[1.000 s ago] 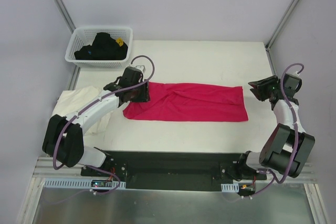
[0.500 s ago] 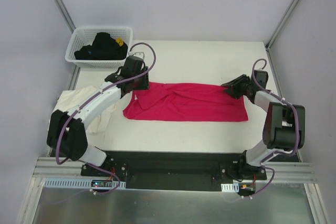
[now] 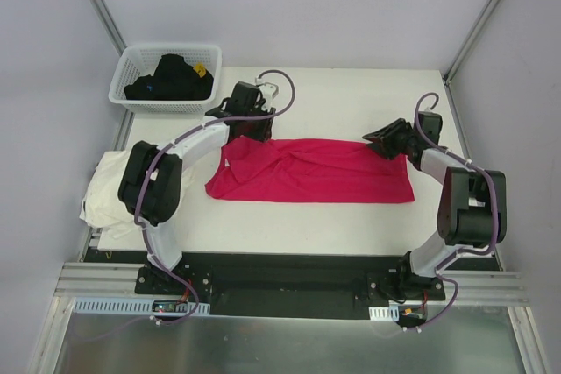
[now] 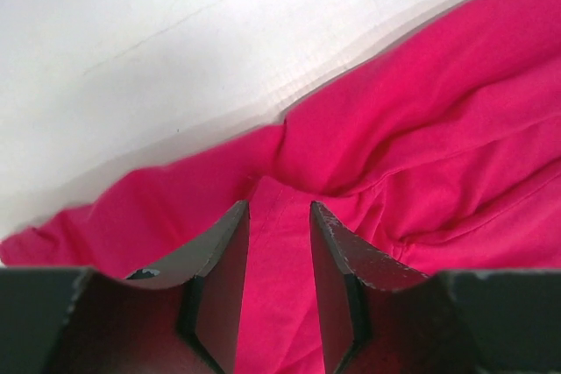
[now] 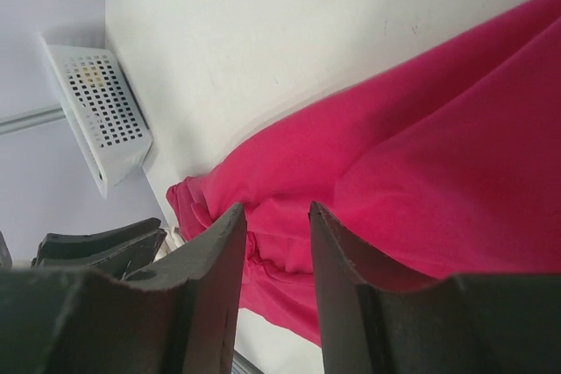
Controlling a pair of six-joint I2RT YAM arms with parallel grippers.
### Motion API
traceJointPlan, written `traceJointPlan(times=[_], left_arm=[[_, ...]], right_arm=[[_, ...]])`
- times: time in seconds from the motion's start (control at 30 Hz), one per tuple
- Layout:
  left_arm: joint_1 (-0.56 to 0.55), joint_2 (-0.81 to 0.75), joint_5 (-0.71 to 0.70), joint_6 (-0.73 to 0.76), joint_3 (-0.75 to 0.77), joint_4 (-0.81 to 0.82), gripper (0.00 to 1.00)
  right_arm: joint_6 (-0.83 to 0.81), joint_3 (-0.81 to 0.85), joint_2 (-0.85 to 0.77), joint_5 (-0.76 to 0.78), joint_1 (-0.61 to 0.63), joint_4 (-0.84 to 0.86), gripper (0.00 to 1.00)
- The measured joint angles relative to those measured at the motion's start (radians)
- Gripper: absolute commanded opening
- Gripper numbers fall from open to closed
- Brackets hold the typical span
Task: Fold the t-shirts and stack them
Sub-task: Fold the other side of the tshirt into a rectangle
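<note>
The magenta-red t-shirt (image 3: 307, 172) lies folded into a long strip across the middle of the table. My left gripper (image 3: 250, 126) is at the shirt's far left corner. In the left wrist view it (image 4: 279, 208) is open, its fingers straddling a fold of the magenta cloth (image 4: 438, 129). At the far right corner is my right gripper (image 3: 383, 140). The right wrist view shows it (image 5: 276, 209) open too, low over the cloth (image 5: 438, 172). The cream-white t-shirt (image 3: 110, 183) lies crumpled at the table's left edge, partly under the left arm.
A white lattice basket (image 3: 175, 46) with dark clothes stands at the back left corner, also in the right wrist view (image 5: 96, 111). White table (image 3: 351, 98) shows behind and in front of the shirt. Frame posts rise at both back corners.
The left arm swung from the shirt's left end to its far left corner, and its jaws narrowed a little. The right arm came in from the table's right edge to the far right corner.
</note>
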Motion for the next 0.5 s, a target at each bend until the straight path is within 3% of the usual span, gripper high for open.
traceJointPlan(times=[0.5], left_arm=[[0.043, 0.043, 0.162, 0.185, 0.019, 0.027, 0.31]], right_arm=[[0.0, -0.038, -0.044, -0.008, -0.052, 0.012, 0.37]])
